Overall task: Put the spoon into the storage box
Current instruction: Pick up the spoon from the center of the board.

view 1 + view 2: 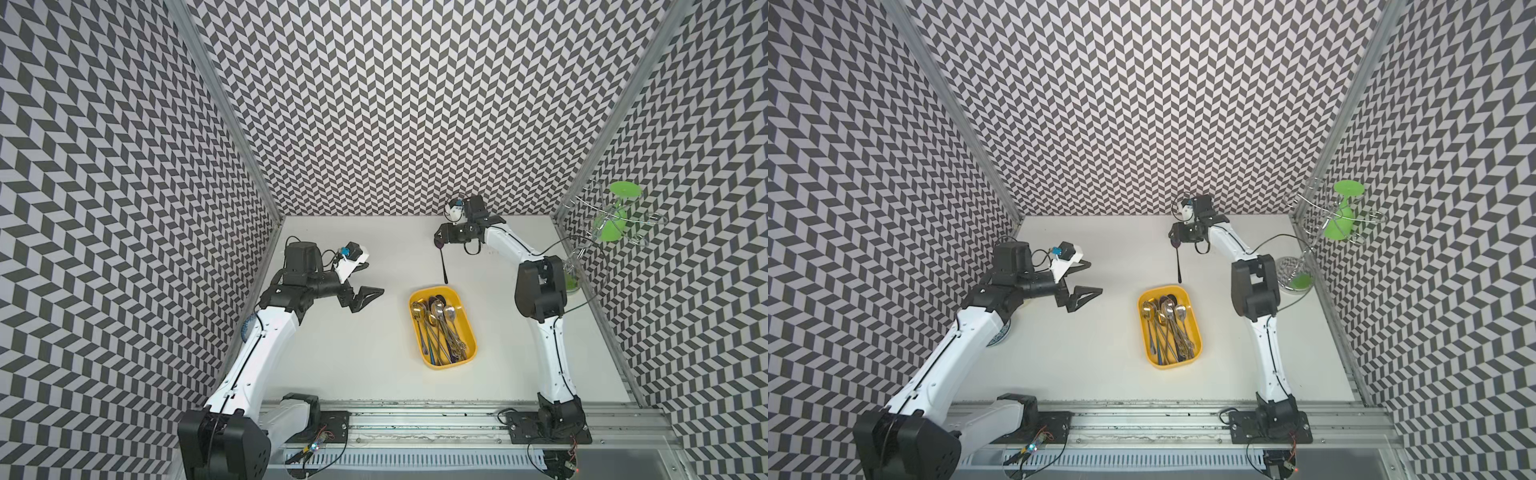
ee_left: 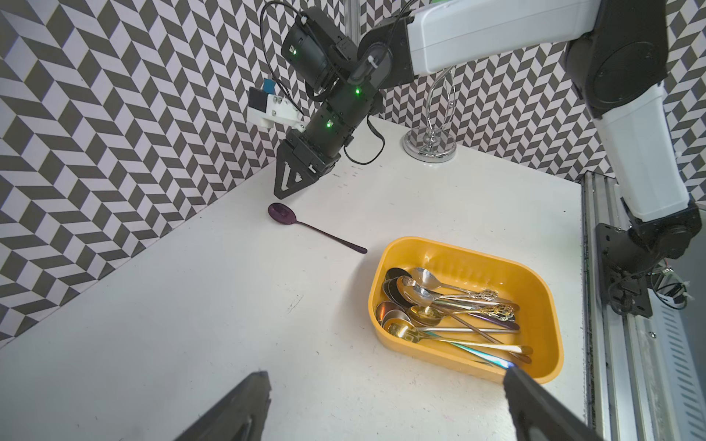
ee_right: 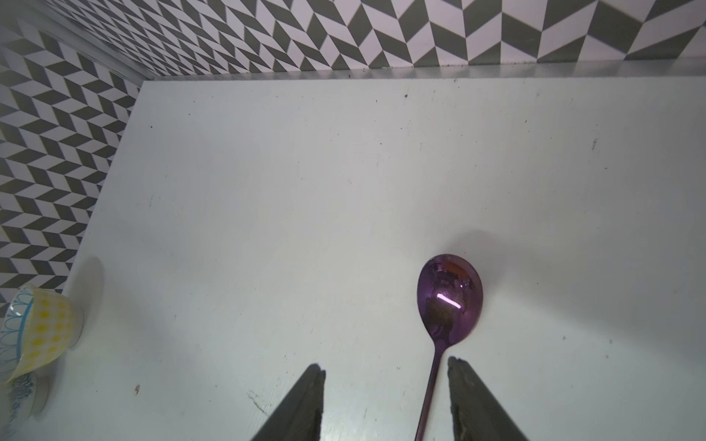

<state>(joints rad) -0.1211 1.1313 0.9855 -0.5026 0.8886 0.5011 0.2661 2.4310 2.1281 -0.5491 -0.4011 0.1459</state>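
— Right claw point(image 3: 386, 372): jaws apart, tips pointed down at the white table point(image 1: 353, 365), nothing gripped. The thin handle of the glossy purple metal spoon point(image 3: 450, 294) runs between its two black fingers point(image 3: 468, 401), just beside one of them, with a sliver of table showing on either side.
— Do the tips touch the table?
— No. In the left wrist view the right claw point(image 2: 282, 193) hangs low over the spoon point(image 2: 317, 231), close to the bowl end.
— Spoon position?
— Flat on the table, hollow up, bowl toward the back wall, handle end pointing at the shallow yellow plastic storage box point(image 1: 468, 332). In both top views the handle end is near the box's far short rim but apart from it; the spoon point(image 1: 443, 266) point(image 1: 1178, 266) lies wholly outside.
— Box contents?
— Loose heap of silver, gold and dark metal spoons point(image 2: 439, 309), bowls mostly toward the far end.
— Left claw point(image 1: 368, 281)?
— Spread wide, empty, held above the table to the left of the box, well apart from the purple spoon.
— Anything else on the table?
— Yellow-and-blue patterned bowl point(image 3: 42, 332), tilted, by the left wall; chrome wire stand point(image 2: 431, 147) by the right wall, with a green plastic goblet point(image 1: 614, 230) hanging upside down from it.
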